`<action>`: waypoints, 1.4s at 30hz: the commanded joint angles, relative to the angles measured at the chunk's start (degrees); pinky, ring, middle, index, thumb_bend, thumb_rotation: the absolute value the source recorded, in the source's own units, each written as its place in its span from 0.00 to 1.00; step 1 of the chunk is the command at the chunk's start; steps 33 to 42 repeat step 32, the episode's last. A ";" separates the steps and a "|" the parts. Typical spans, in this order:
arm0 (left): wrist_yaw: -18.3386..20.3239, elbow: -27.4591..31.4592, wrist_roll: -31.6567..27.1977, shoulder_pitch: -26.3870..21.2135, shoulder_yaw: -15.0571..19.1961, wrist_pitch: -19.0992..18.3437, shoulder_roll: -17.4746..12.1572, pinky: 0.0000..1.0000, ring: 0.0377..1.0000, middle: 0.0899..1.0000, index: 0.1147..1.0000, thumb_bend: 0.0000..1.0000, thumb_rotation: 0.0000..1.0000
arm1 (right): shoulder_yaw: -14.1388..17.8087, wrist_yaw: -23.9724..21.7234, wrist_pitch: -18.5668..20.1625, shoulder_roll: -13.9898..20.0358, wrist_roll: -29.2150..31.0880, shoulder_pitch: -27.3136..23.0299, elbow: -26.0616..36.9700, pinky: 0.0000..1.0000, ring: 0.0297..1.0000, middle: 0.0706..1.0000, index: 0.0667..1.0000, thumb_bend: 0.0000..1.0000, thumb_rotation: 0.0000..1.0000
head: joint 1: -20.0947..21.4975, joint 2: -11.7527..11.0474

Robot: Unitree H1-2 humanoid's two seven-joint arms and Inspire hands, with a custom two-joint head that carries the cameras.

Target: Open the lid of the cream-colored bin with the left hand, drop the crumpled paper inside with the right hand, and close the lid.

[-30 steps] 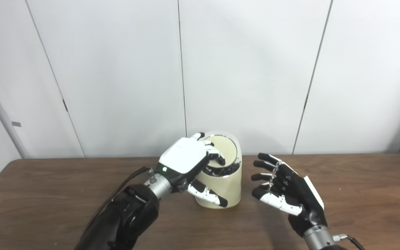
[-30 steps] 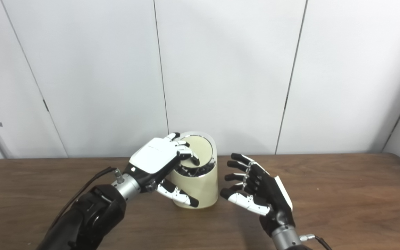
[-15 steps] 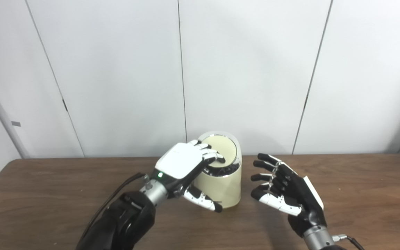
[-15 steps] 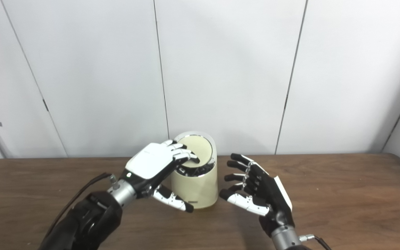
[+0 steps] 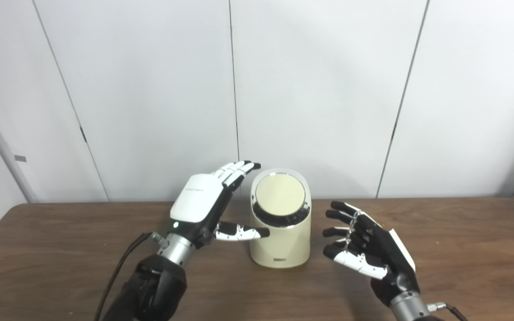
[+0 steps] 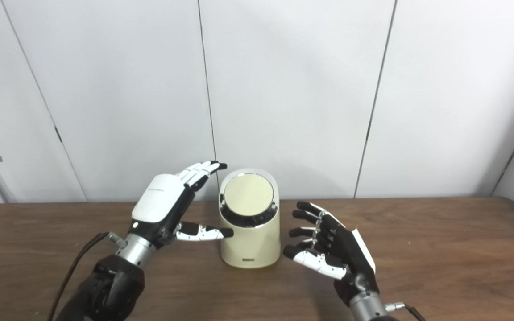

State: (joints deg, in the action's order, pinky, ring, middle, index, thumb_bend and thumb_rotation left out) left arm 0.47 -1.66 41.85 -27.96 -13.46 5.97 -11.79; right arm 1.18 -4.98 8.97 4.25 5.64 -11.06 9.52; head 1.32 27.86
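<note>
Bin (image 5: 280,243) stands between both hands' spread fingers (image 5: 238,169), lid (image 5: 280,195) closed.

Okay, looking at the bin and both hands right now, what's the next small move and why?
Probably just draw both hands back to rest. The lid sits shut on the cream bin, no paper is in view, and the left hand and right hand are open, each beside the bin holding nothing.
</note>
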 commanded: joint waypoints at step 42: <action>4.40 6.63 -39.74 15.14 14.11 -5.75 6.70 0.65 0.80 0.83 0.90 0.79 0.41 | 2.67 -0.90 -3.59 0.56 3.86 -0.94 -0.25 0.48 0.64 0.78 0.76 0.81 0.25 | -1.19 -0.11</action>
